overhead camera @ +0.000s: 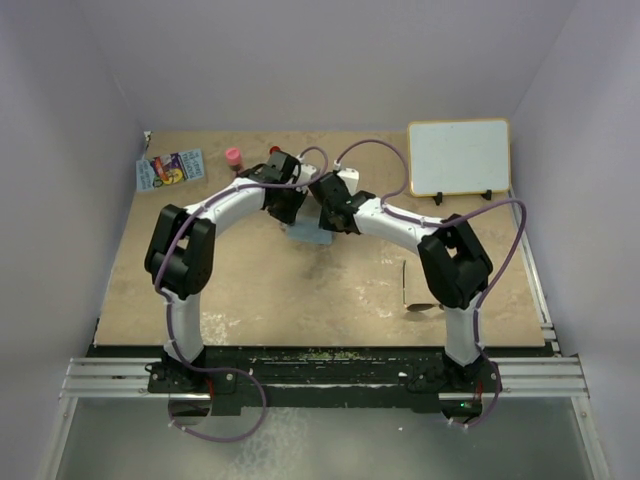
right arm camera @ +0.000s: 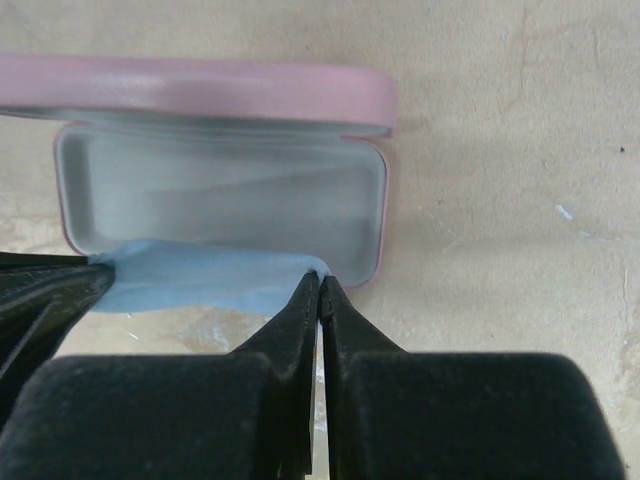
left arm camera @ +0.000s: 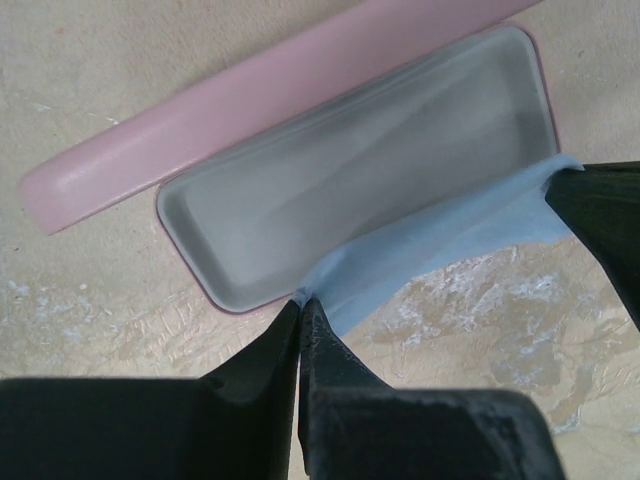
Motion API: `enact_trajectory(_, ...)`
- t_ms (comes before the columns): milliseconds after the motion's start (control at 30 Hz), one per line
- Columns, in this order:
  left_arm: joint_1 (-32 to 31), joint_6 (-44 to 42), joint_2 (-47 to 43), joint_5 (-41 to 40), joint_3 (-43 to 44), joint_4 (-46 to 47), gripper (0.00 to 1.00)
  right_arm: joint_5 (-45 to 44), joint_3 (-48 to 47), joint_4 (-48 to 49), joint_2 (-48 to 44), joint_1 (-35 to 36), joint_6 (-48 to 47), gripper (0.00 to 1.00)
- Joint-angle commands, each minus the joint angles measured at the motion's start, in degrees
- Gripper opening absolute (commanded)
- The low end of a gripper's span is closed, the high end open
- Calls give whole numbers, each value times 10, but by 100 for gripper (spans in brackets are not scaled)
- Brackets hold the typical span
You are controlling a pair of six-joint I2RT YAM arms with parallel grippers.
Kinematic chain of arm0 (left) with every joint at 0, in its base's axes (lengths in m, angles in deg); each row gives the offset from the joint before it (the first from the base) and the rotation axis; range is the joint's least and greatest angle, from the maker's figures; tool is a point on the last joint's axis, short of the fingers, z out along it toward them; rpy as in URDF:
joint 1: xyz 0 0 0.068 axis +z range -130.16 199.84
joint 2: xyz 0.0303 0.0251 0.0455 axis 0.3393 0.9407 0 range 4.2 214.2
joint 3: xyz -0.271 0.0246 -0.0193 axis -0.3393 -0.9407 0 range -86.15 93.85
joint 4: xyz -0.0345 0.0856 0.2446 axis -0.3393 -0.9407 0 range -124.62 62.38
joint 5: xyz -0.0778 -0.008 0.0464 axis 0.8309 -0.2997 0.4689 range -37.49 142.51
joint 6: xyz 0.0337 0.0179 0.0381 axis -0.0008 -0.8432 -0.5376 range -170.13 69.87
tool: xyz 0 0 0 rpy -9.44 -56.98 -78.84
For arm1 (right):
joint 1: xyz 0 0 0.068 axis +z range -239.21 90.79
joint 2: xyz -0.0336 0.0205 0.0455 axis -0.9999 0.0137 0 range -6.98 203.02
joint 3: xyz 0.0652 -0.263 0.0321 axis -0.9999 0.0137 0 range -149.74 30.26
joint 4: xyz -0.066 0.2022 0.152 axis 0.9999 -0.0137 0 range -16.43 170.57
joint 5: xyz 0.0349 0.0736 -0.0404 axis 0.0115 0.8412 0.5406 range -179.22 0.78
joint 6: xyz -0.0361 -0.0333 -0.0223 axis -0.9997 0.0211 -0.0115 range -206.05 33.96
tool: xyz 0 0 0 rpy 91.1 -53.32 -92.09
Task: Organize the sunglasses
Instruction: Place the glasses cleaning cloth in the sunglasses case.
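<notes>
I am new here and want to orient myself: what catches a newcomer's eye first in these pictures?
An open pink case with grey lining lies mid-table, its lid laid back. A light-blue cloth is stretched along its near rim, one corner pinched by the shut left hand, the other by the shut right hand. Sunglasses lie on the table at the right, near the front edge.

Pink oblong hard case (left arm camera: 250, 100) lies open on the tan tabletop (overhead camera: 300, 290), grey lining facing up, lid folded back flat behind it. A light-blue cloth (left arm camera: 430, 250) runs along its near rim and overlaps the edge. At the far right corner a wood-framed white board (overhead camera: 458, 157) stands propped. Far left, there's a colourful printed card (overhead camera: 170, 168), with a small pink-capped bottle (overhead camera: 233, 156) beside it.
</notes>
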Motion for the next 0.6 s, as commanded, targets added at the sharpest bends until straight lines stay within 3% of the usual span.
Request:
enact_trajectory(0, 5, 5, -7, -15, 29, 19, 4, -24, -42, 11, 12, -6, -18, 0)
enact_trajectory(567, 6, 9, 16, -13, 48, 29, 4, -50, -36, 28, 17, -15, -3, 0)
